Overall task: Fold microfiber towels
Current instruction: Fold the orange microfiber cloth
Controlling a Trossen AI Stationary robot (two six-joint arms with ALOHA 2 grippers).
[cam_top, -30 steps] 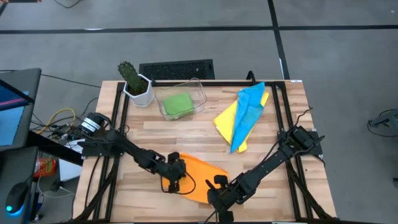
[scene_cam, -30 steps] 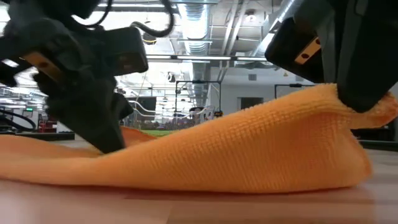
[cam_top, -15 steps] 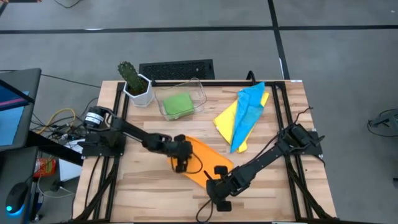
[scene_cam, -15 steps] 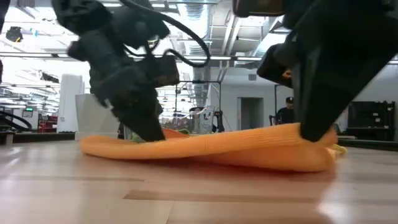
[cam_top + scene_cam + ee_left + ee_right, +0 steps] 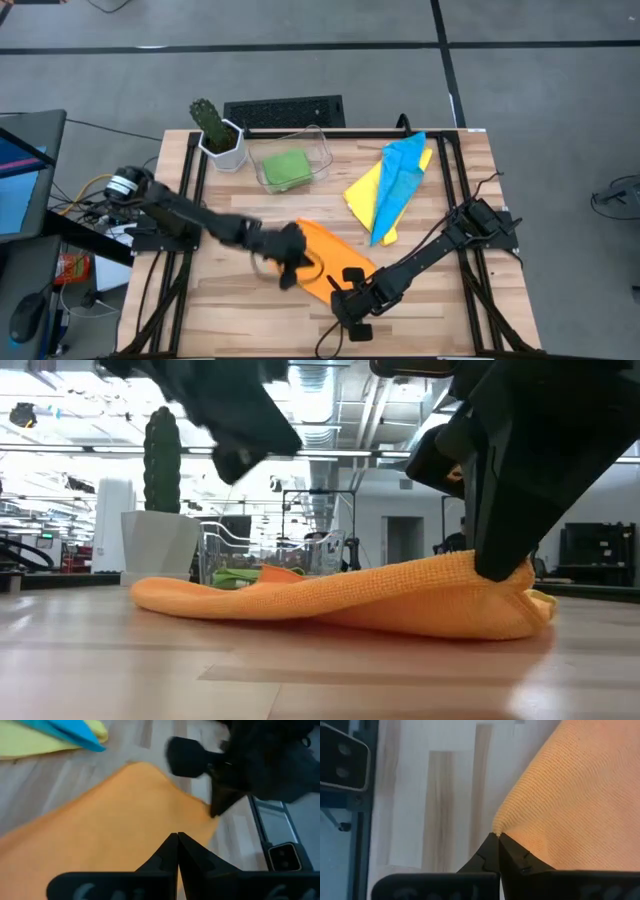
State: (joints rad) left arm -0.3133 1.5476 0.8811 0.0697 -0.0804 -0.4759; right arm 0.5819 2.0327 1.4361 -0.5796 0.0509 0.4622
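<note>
An orange towel (image 5: 325,258) lies spread near the table's front middle. My left gripper (image 5: 177,837) hangs shut above the towel's left part, touching nothing; the low view shows it raised and blurred (image 5: 245,450). My right gripper (image 5: 345,300) is shut on the towel at its near right corner. A green towel (image 5: 287,168) lies folded in the clear bin. A light blue towel (image 5: 402,170) lies on top of a yellow one (image 5: 362,195) at the far right. My right gripper pinches the orange towel's near right corner (image 5: 506,822) between its two fingers. The fingers come steeply from above, slanting from the table's right. That corner (image 5: 500,572) is bunched and raised a little; the towel's other parts lie slack on the table.
A potted cactus (image 5: 218,135) stands at the far left beside the clear bin (image 5: 322,150). A black grille-like panel (image 5: 284,110) sits behind the far edge. Bare wood lies left of the orange towel and along the near edge.
Both grippers first dragged the orange towel away from the near edge toward the table's middle. My left gripper then rose off the towel's left part, which now lies flat. My right gripper has stayed shut on its corner.
</note>
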